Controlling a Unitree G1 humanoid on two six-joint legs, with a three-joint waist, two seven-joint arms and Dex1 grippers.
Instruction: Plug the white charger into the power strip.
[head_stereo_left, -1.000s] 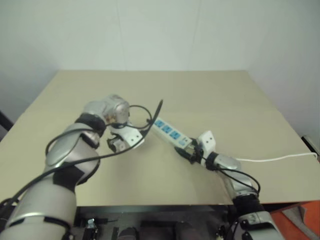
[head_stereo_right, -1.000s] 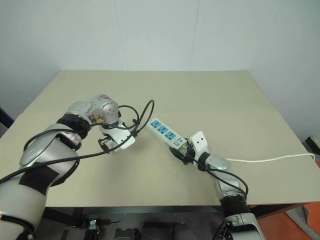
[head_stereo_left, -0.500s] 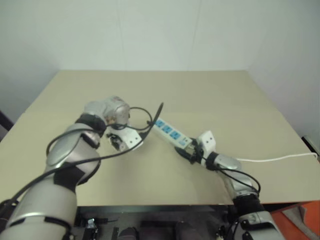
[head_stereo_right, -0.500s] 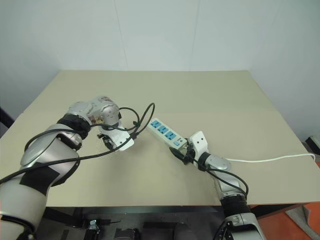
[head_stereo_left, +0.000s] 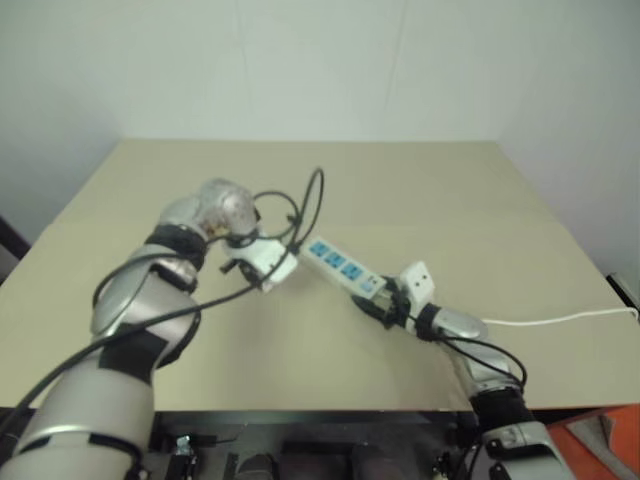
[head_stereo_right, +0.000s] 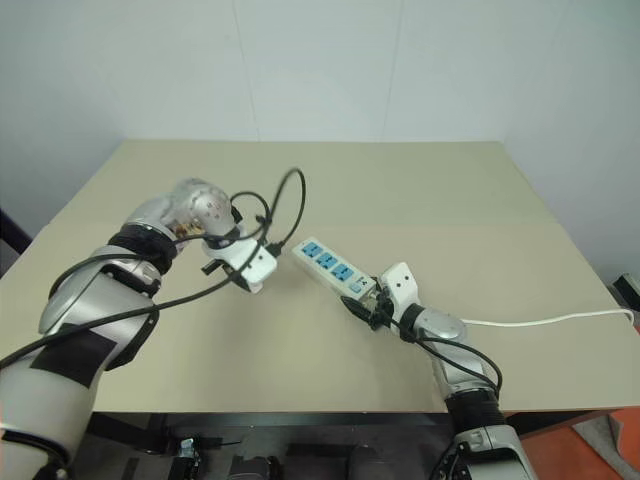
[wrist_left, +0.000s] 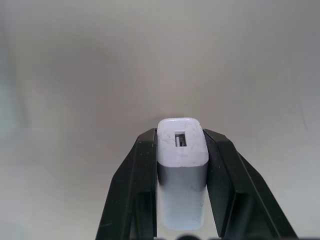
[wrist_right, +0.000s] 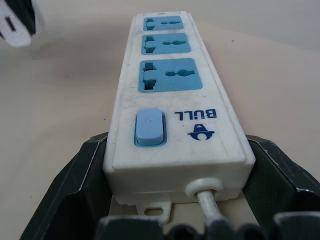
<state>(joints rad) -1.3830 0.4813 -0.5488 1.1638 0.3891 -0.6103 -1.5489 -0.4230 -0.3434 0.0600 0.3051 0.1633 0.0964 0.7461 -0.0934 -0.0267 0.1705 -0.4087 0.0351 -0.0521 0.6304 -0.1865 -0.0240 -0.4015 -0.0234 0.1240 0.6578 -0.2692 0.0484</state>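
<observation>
Left wrist view has the left gripper (wrist_left: 182, 165) pinching the charger (wrist_left: 183, 165) by its smooth flat sides above the table (wrist_left: 75, 75), a light, rigid, likely slippery block, while the right gripper (wrist_right: 175, 200) straddles the strip (wrist_right: 172, 95) at its cable end.

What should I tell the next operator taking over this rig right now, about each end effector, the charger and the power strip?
Left end effector: shut on the white charger, held above the table, just beside the far end of the power strip.
Right end effector: its fingers sit on either side of the cable end of the strip, bracing it flat on the table.
Done: charger picked up, strip steadied.
Left: line the charger's prongs up over one of the blue sockets, push it in, then release.
</observation>
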